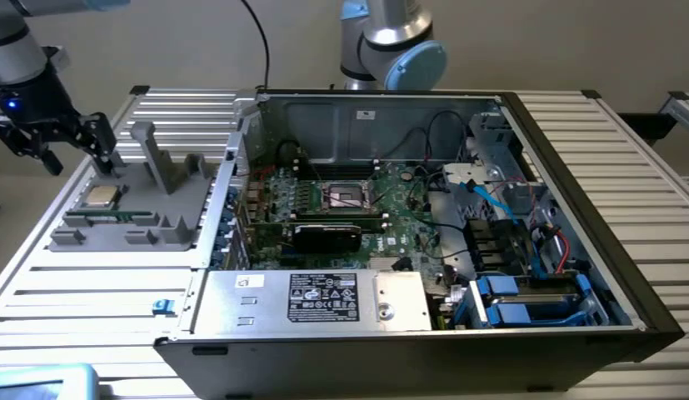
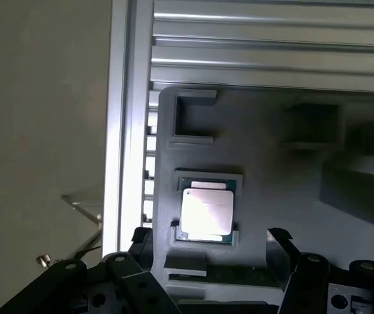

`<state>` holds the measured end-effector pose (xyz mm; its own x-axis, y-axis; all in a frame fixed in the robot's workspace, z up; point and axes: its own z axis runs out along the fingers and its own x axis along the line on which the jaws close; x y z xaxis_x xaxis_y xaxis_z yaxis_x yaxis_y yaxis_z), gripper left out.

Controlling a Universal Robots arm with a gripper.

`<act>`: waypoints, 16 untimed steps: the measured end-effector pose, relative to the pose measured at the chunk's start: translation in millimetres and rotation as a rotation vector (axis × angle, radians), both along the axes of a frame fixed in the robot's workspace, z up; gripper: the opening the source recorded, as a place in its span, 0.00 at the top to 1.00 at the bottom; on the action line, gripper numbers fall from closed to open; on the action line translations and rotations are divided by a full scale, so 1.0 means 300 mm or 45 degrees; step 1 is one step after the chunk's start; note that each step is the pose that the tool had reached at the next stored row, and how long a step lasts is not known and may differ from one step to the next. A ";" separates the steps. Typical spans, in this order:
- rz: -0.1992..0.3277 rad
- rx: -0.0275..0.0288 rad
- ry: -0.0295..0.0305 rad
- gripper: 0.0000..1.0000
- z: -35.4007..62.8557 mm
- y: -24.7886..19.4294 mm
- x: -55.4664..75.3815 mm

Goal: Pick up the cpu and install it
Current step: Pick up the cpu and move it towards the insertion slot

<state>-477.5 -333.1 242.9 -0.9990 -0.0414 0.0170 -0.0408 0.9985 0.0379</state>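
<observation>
The cpu (image 1: 100, 197) is a small square chip with a shiny silver top, lying flat in a recess of the grey holder (image 1: 155, 229) on the slatted table, at the exterior view's left. In the wrist view the cpu (image 2: 206, 212) sits in its framed pocket of the holder (image 2: 265, 170). My gripper (image 1: 72, 154) hangs above and a little behind the chip, apart from it. Its black fingers (image 2: 277, 237) stand wide open on either side of the chip, the gripper (image 2: 209, 239) holding nothing. The motherboard's cpu socket (image 1: 346, 196) lies open in the case.
The open computer case (image 1: 566, 167) fills the middle of the table, with a black card (image 1: 327, 235), cables and blue drive bays (image 1: 522, 300) inside. A green memory stick (image 1: 105, 218) lies in the holder, whose upright posts (image 1: 155, 162) rise beside the chip. Another arm's base (image 1: 389, 50) stands behind the case.
</observation>
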 end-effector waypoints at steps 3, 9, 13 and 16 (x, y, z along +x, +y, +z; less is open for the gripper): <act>0.000 -0.0014 -0.0033 0.21 -0.016 0.000 0.000; 0.005 -0.0015 -0.0031 0.21 -0.053 -0.009 0.000; 0.006 -0.0015 -0.0031 0.21 -0.077 -0.010 0.000; 0.006 -0.0016 0.0003 0.21 -0.095 -0.010 0.000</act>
